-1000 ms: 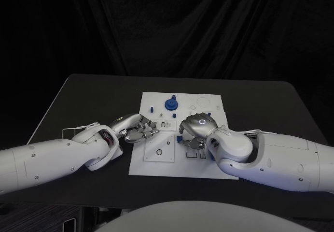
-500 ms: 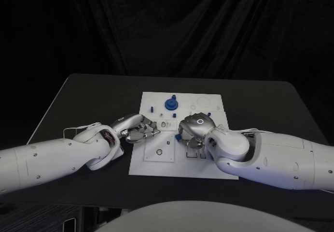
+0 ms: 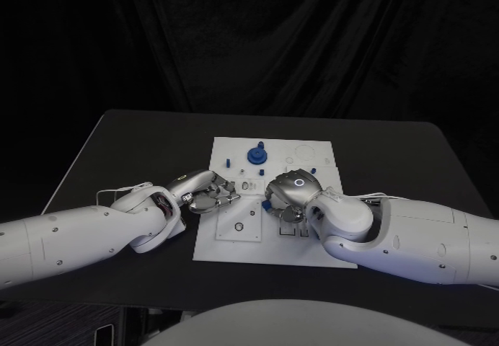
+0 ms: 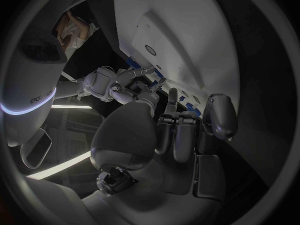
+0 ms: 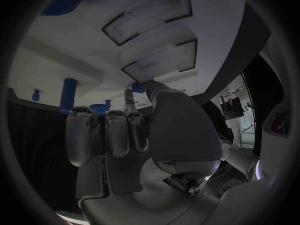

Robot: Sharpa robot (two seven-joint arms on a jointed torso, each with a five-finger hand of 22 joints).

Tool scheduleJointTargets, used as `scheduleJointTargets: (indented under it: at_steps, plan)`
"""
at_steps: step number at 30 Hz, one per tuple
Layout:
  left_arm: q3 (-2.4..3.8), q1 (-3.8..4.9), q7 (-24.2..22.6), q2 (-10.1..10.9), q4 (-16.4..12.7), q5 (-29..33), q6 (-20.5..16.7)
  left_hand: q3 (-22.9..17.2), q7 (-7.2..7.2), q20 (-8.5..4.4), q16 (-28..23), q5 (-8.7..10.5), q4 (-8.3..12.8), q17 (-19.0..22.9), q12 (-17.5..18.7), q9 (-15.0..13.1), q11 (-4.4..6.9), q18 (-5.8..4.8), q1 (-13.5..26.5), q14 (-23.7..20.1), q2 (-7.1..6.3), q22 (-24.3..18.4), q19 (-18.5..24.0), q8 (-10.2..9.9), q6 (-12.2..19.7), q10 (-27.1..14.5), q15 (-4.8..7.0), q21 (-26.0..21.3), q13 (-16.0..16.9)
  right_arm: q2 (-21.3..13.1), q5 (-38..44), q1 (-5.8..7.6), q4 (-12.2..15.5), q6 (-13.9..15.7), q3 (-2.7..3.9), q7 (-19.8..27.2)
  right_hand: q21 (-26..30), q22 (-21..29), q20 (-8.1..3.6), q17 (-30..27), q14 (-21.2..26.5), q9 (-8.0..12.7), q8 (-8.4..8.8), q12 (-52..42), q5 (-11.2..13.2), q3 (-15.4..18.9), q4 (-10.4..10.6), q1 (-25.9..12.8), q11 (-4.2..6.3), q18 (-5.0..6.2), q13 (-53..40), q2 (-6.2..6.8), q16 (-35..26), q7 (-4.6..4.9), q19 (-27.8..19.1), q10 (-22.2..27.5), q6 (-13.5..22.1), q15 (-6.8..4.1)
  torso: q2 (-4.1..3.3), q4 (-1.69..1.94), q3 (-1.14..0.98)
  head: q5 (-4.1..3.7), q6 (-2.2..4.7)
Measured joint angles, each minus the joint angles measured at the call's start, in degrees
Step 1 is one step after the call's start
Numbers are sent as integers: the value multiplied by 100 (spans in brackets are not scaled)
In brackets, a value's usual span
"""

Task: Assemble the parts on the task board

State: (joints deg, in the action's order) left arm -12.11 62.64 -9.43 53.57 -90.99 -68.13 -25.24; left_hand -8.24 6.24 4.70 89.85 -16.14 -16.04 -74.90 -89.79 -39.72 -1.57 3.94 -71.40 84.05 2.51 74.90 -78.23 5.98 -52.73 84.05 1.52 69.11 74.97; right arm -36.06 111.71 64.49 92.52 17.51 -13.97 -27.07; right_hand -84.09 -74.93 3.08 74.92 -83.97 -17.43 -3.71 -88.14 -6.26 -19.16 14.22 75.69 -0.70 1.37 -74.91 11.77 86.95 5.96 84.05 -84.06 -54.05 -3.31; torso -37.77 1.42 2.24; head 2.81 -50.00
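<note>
Task board (image 3: 234,238) mid bench (image 3: 125,137). Left hand (image 3: 211,194) fingers curled at board's left edge, nothing seen held. Right hand (image 3: 288,192) over board centre; right wrist view shows fingertip on small blue part (image 5: 138,87), hold cannot tell. Blue peg part (image 3: 256,155) upright at board's far end.

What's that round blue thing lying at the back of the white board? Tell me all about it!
It is a blue part, dark blue and plastic-looking. It has a wide round base with a low hub on its middle. It lies flat on the task board, near the far edge and a bit left of centre. Nothing touches it; both hands are nearer the robot. The right wrist view shows it too.
</note>
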Motion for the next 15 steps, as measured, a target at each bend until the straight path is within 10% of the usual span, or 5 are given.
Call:
scheduleJointTargets:
  at_steps: [15]
  plan:
    - [0, -4, 8, -9, 28, 0, 49, 16, 0, 0, 0, -21, -16, 0, 0, 30, 0, 0, -23, 0, 23, 0, 0, 0, 0, 0, 0, 0, 0, 5, -1, -4, -17, 47, -3, 42, 95, 1, 0, 0, 0, 65, -21, 22, 88, -80, -49, 3, 20, 0, 0, 75, -61, -10, 0, 22, 153, 0, 8, -8, -6, 1, 0]
